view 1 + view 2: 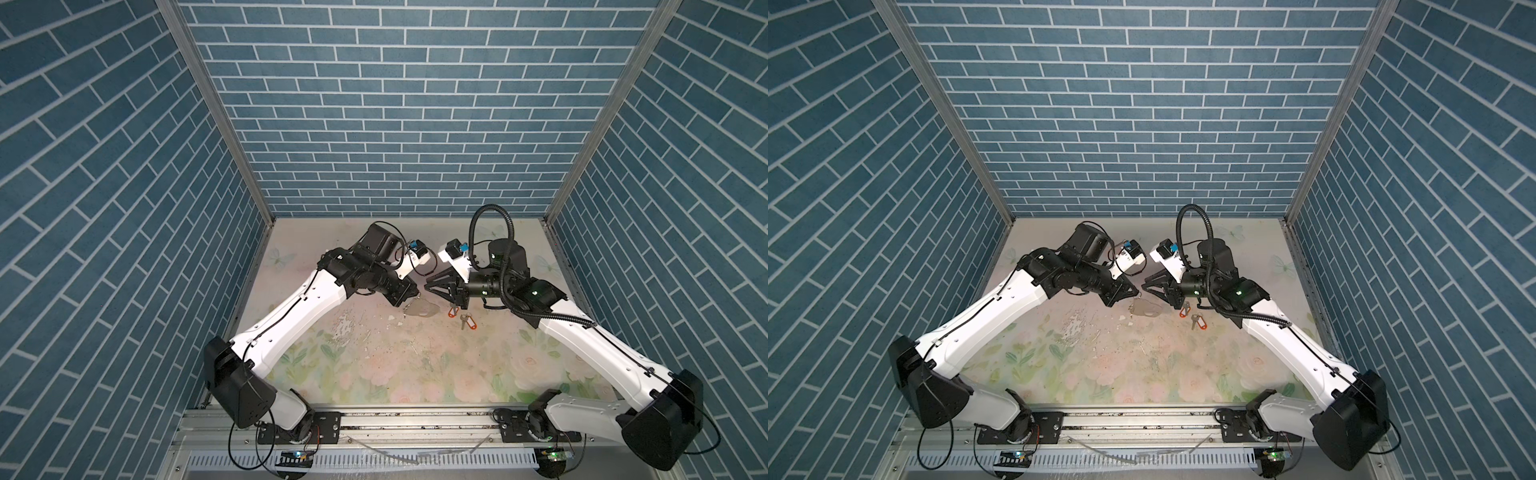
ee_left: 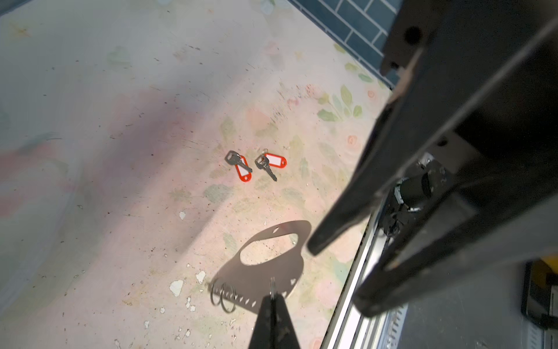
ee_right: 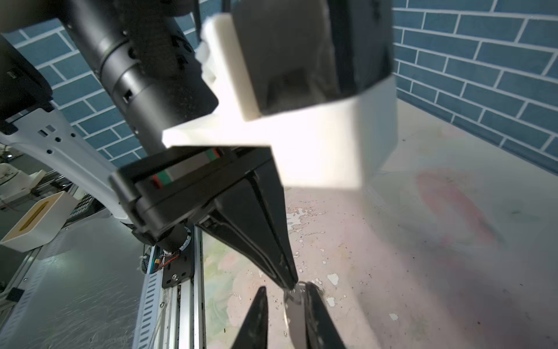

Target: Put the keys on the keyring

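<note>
The keyring point(image 2: 256, 278), a flat grey plate with an oval opening, hung from the tips of the left gripper point(image 2: 272, 297). That gripper's jaws were pressed together on one small silver ring at the plate's perforated edge. From the wrist views I judged the plate to be held clear of the table point(image 2: 120, 211), though the gap beneath it could not be confirmed. Two more small rings point(image 2: 223, 297) sat loose on the same edge, just beside the pinched one. Gripping by a ring rather than by the plate left the plate face and the other rings free for the second tool. The right gripper point(image 3: 287, 285) met the left one tip to tip. Its jaws stood apart, with the plate running edge-on between them, close against one finger point(image 3: 317, 311) and away from the other. No closure on the plate was visible. I took this as a move to steady or take over the keyring so that a ring could be worked. The keys point(image 2: 241, 169), each on an orange-red tag, lay flat on the table near each other. They were well beyond the left gripper's fingertips and, in both top views, below the right gripper's wrist. Neither tool touched them. On this evidence no key was yet on the keyring. The risk I noted was the plate swinging or twisting on its single ring when the second pair of jaws came to bear.
</note>
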